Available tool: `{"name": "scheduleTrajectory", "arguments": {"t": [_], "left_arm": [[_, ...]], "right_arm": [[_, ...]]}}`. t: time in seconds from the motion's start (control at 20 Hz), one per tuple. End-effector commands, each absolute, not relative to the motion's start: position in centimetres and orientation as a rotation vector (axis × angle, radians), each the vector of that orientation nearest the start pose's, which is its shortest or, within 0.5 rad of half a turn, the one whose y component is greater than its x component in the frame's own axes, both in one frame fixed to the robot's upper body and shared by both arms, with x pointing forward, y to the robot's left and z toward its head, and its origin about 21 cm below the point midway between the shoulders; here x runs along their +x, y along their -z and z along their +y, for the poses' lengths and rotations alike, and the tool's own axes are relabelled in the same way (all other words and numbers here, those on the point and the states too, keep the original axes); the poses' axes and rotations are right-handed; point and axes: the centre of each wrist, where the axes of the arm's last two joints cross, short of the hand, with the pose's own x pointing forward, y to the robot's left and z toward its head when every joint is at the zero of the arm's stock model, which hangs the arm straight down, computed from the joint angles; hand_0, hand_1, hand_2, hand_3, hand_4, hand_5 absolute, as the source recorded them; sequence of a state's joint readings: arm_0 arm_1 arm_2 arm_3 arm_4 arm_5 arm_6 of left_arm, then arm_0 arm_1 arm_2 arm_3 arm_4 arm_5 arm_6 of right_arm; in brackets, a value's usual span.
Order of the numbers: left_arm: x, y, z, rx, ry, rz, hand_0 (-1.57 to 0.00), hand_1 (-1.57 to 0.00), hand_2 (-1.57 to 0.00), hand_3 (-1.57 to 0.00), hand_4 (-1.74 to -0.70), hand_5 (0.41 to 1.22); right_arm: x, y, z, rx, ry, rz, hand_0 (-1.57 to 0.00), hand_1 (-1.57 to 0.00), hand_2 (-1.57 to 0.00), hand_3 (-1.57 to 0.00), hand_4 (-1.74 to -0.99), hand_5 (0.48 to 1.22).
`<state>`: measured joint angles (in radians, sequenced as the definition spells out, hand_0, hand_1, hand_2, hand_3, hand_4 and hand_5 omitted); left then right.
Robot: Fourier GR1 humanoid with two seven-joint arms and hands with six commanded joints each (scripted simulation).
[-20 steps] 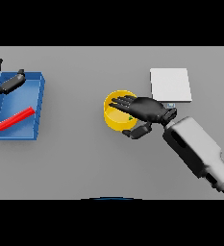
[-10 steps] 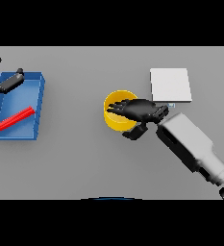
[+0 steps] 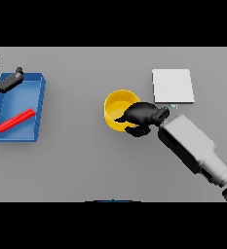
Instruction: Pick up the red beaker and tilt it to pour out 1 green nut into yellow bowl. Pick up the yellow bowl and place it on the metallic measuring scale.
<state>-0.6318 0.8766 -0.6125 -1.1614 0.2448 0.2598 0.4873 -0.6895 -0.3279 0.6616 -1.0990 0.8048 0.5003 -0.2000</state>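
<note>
Head view shows the round yellow bowl (image 3: 118, 106) on the grey tabletop (image 3: 85, 160), left of the pale scale (image 3: 172, 85), with the right hand (image 3: 141, 115) curling its fingers over the near right rim, tighter than half a second ago, bowl nudged slightly.

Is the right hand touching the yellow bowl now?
Touching. In the head view, the right hand lies over the near right rim of the yellow bowl, fingers curled round it.
</note>
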Motion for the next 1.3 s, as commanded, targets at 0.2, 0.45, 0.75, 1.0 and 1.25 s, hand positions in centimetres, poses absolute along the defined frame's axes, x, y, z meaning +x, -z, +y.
{"name": "scheduleTrajectory", "arguments": {"t": [0.2, 0.45, 0.75, 1.0, 1.25], "left_arm": [[35.7, -11.6, 32.2, 0.730, 0.528, -1.086, 0.00, 0.00, 0.00, 0.00, -0.80, 0.726], [36.0, -11.6, 32.1, 0.730, 0.525, -1.083, 0.00, 0.00, 0.00, 0.00, -0.81, 0.725], [35.6, -11.8, 32.3, 0.735, 0.544, -1.096, 0.00, 0.00, 0.00, 0.00, -0.80, 0.721], [35.5, -12.3, 32.0, 0.731, 0.533, -1.091, 0.00, 0.00, 0.00, 0.00, -0.80, 0.723], [35.5, -12.5, 32.1, 0.746, 0.536, -1.096, 0.00, 0.00, 0.00, 0.00, -0.80, 0.723]], "right_arm": [[36.0, -4.8, -13.0, -0.220, -2.051, -1.149, -1.35, -1.33, -1.28, -1.09, -1.667, 1.167], [35.7, -5.6, -13.7, -0.235, -2.041, -1.148, -1.50, -1.49, -1.45, -1.18, -1.717, 1.203], [35.8, -9.8, -14.5, -0.269, -2.026, -1.206, -1.55, -1.55, -1.51, -1.38, -1.731, 1.216], [35.8, -13.2, -15.0, -0.374, -1.989, -1.216, -1.56, -1.56, -1.55, -1.29, -1.723, 1.219], [35.4, -15.3, -15.7, -0.407, -1.986, -1.239, -1.57, -1.57, -1.56, -1.24, -1.719, 1.220]]}}
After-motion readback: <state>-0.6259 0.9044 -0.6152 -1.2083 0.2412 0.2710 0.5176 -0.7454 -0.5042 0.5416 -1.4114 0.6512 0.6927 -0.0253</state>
